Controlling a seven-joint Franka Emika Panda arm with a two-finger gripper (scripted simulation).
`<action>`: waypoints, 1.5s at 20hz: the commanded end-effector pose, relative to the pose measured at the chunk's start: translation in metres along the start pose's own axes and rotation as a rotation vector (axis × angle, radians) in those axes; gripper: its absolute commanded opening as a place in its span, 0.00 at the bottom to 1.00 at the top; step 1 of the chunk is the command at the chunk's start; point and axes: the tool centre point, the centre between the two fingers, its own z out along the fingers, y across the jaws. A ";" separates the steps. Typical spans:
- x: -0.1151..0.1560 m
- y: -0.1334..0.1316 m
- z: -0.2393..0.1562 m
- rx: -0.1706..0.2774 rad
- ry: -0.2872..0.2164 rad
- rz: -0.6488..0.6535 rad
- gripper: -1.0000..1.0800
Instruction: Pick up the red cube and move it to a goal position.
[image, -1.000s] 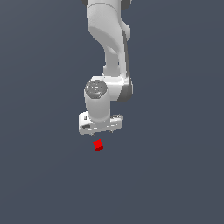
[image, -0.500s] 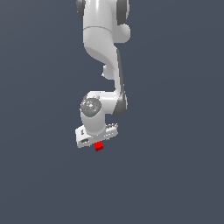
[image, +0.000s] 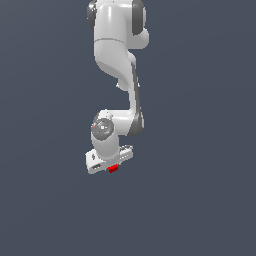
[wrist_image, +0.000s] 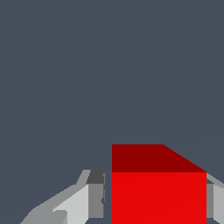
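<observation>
small red cube, upright, between end effector fingers

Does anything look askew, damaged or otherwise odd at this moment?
Nothing stands out. The small bright red cube sits squarely between the white gripper's fingers in the wrist view, with a finger showing at each side. Whether the pads touch it cannot be told. The plain dark grey surface shows no marks.

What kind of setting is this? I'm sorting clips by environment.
Most likely a bare simulated test scene, not a real room. A flat, featureless grey ground fills both views, and the only things on it are a white robot arm and a plain red cube between the fingers of its gripper.
</observation>
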 end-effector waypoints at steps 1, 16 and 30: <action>0.001 0.000 0.000 0.000 0.001 -0.002 0.00; -0.002 -0.003 -0.006 0.000 0.001 -0.002 0.00; -0.029 -0.040 -0.069 -0.001 0.000 -0.002 0.00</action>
